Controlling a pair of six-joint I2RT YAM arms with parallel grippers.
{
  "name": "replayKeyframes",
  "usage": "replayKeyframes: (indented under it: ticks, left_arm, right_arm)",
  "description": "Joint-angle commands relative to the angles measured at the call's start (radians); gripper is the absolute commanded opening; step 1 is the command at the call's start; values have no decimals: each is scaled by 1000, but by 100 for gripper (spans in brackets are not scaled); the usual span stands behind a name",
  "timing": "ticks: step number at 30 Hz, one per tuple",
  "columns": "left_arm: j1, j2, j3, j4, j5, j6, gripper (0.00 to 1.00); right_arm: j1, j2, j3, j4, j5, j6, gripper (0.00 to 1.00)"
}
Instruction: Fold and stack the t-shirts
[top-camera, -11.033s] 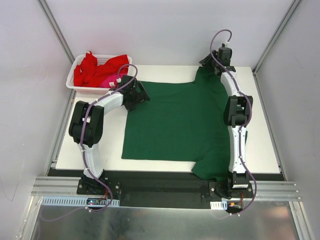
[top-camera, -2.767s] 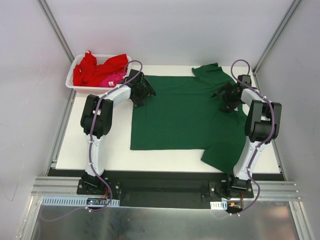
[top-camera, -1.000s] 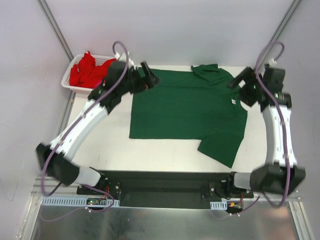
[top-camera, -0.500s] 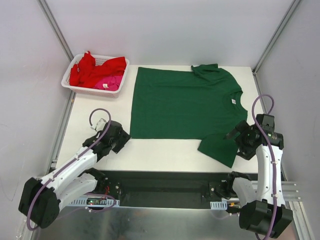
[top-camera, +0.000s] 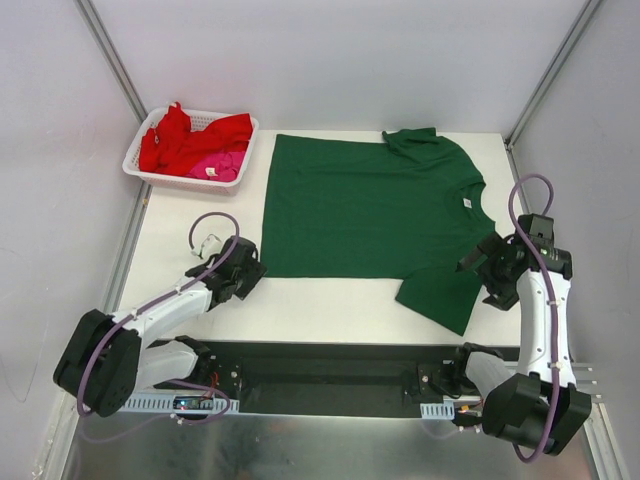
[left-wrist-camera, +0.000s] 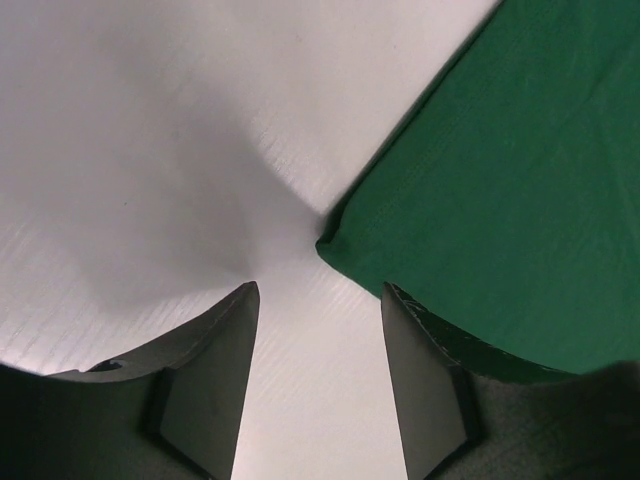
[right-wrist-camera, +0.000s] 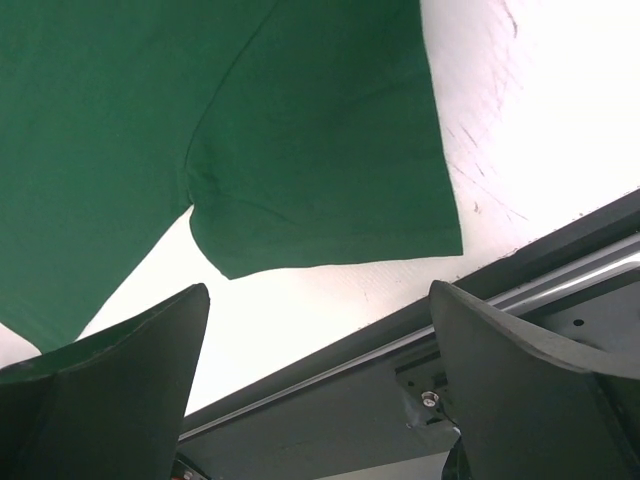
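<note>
A dark green t-shirt (top-camera: 365, 205) lies spread flat on the white table (top-camera: 180, 250), with a small white neck label (top-camera: 466, 203) at its right. Red and pink t-shirts (top-camera: 190, 140) lie bunched in the white mesh basket (top-camera: 140, 170) at the back left. My left gripper (top-camera: 248, 272) is open and empty, low at the shirt's near left hem corner (left-wrist-camera: 325, 243), which lies just ahead of its fingertips. My right gripper (top-camera: 484, 264) is open and empty, beside the near right sleeve (right-wrist-camera: 320, 170), which shows in the right wrist view.
The table's near edge and the black base rail (right-wrist-camera: 400, 350) lie just below the right gripper. The far right sleeve (top-camera: 415, 140) is rumpled at the table's back edge. Grey walls enclose the table at left, back and right.
Both arms have swung from the shirt's far corners down to the near side. In the last half second the left gripper has closed in on the hem corner. The shirt lies still.
</note>
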Motion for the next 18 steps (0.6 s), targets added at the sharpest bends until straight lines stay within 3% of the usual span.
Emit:
replayKeyframes:
  ticks: [1,5,12,15,18]
  left_arm:
    - [-2,59,-2,53,-28,8,50]
    - [-2,92,-15,79,-29,-1,49]
    - [-2,131,-22,113,-51,-2,38]
    - [-2,150,-30,127,-52,-4,30]
    - [0,171,-28,135,-58,4,13]
  right_arm:
    - [-41,15,6,-12,24,-21,96]
    - [-87,25,8,-10,3,-26,96]
    - [-126,57,2,2,12,-29,96]
    - [-199,64,-35,3,-29,-15,96]
    - [-228,47,-46,-6,-5,-24,96]
